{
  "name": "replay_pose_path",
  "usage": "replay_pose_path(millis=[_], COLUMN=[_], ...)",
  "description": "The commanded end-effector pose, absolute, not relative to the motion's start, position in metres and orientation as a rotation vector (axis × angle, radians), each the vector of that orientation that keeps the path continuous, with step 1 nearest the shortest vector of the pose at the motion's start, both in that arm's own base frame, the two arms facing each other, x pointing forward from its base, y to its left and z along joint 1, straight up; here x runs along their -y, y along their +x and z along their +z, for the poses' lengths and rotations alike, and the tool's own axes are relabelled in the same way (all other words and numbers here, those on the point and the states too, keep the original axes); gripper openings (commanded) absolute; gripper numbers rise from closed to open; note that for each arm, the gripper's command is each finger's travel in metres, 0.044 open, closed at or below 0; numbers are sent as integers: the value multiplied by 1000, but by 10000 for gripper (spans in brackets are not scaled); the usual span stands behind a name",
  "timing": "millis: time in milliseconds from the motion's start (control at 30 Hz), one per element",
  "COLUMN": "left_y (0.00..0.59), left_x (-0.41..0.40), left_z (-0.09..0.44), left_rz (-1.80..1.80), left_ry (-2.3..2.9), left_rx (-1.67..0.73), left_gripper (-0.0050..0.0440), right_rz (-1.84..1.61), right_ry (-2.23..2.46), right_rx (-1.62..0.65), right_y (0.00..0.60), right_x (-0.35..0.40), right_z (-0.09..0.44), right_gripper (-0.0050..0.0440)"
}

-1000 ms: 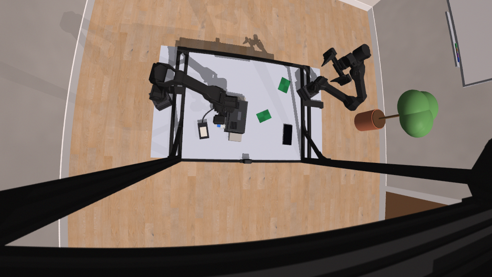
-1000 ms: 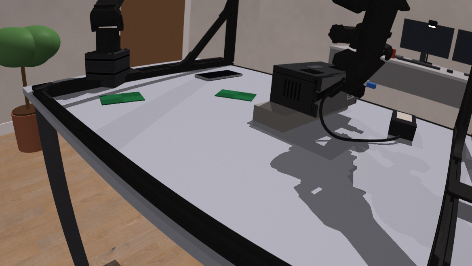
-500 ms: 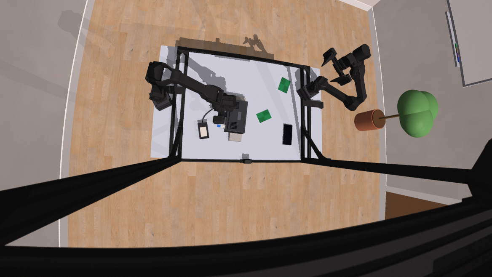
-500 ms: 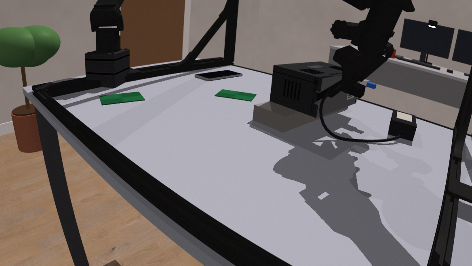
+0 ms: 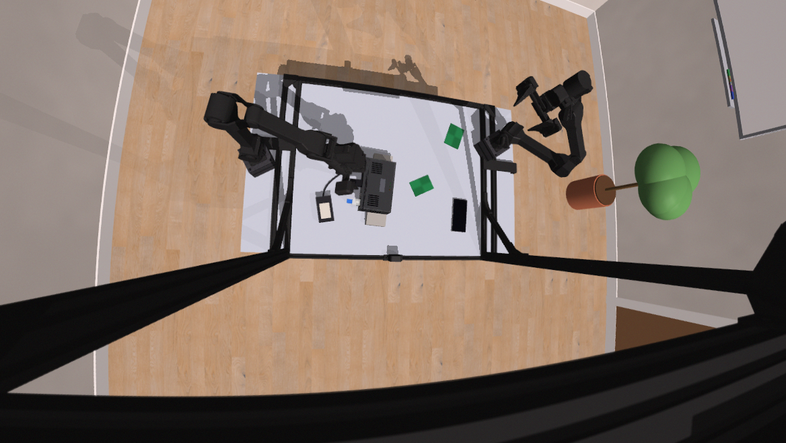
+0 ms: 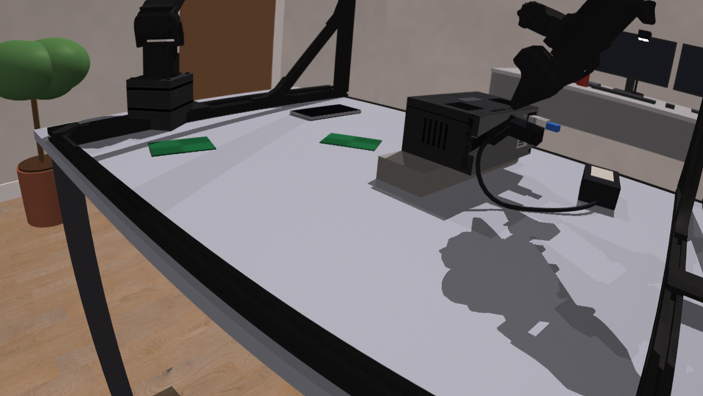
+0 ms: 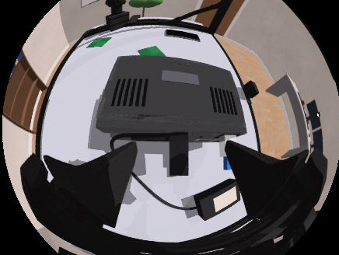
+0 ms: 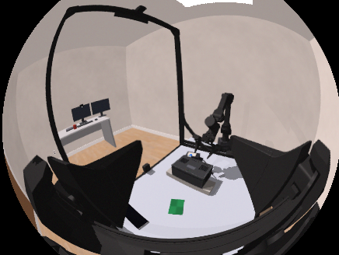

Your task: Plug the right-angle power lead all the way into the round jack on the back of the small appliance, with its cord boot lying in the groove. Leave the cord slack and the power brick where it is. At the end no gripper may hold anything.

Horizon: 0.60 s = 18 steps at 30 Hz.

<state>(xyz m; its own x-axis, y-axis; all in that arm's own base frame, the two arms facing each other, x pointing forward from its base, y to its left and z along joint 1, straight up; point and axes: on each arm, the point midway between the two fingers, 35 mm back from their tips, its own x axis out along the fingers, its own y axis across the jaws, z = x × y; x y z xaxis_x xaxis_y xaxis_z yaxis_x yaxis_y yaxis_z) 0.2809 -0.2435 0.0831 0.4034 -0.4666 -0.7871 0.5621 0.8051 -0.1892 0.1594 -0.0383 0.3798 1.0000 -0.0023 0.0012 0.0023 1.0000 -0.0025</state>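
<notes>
The small black appliance [image 6: 460, 130] stands on a grey base on the table and also shows in the left wrist view [image 7: 168, 99]. The black right-angle plug [image 7: 179, 153] [image 6: 522, 129] sits against the appliance's back face, its boot lying sideways along that face. Its cord [image 6: 511, 196] curves slack over the table to the power brick [image 6: 599, 185], which also shows in the left wrist view [image 7: 217, 202]. My left gripper [image 7: 182, 146] is open, raised behind the appliance, its fingers wide on either side of the plug and apart from it. My right gripper [image 5: 530, 107] is open and empty, high in the air beyond the table's far end.
Two green cards [image 6: 349, 141] [image 6: 181, 145] and a dark phone [image 6: 324, 111] lie on the table beyond the appliance. A small blue and white plug [image 6: 545, 123] sticks out near the appliance's back. Black frame posts stand at the table ends. A potted plant [image 6: 37, 123] stands on the floor.
</notes>
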Motion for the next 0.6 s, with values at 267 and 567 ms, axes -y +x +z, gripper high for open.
replay_pose_path(millis=[267, 567], left_y=[274, 274], left_x=[234, 234], left_z=[98, 98], left_rz=[-647, -647], left_ry=[58, 58], left_rx=[-821, -821], left_gripper=[400, 400], right_rz=[0, 0], right_ry=[1, 1], right_rx=[1, 1], right_y=[159, 159], right_x=[38, 38], right_z=[380, 380], right_gripper=[400, 400])
